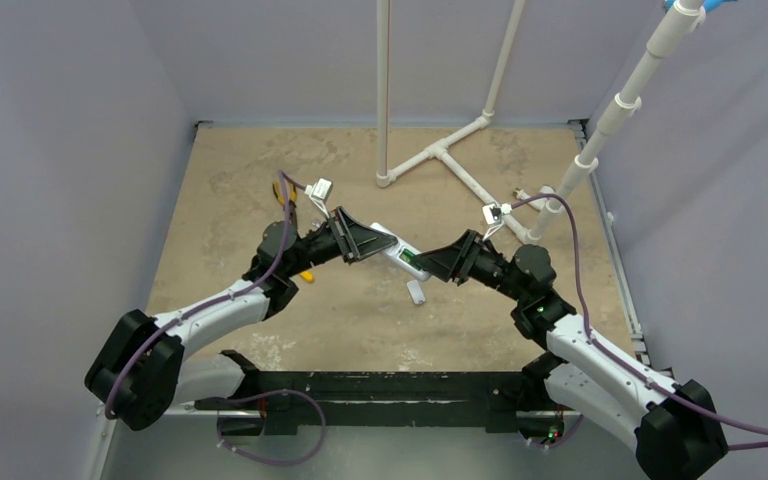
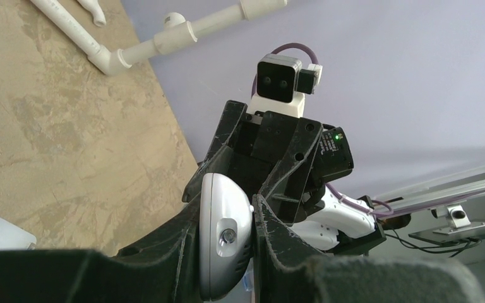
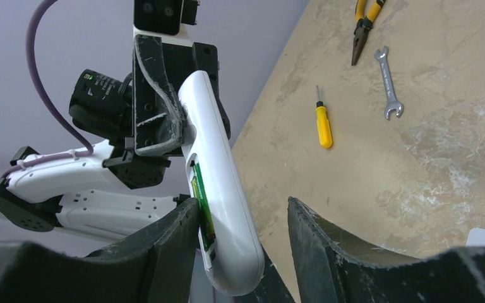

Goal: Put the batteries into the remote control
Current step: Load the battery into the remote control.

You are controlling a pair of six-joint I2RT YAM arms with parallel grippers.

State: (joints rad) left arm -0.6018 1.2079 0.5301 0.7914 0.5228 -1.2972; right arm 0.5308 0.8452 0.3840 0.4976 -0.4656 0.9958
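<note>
Off the table, bridging the two claws: the remote control (image 1: 397, 252). One end clamped in the left gripper (image 1: 368, 245). Other end between the parted fingers of the right gripper (image 3: 243, 218), close against one finger, apart from the other. In the remote's open compartment, facing that closer finger: a battery (image 3: 200, 205). On the table past the right claw: screwdriver (image 3: 323, 125) nearest, wrench (image 3: 389, 84) beyond it, pliers (image 3: 363, 25) farthest. Under the claws, on the table: battery cover (image 1: 416, 292). Behind both claws: pipe frame (image 1: 440, 152).
</note>
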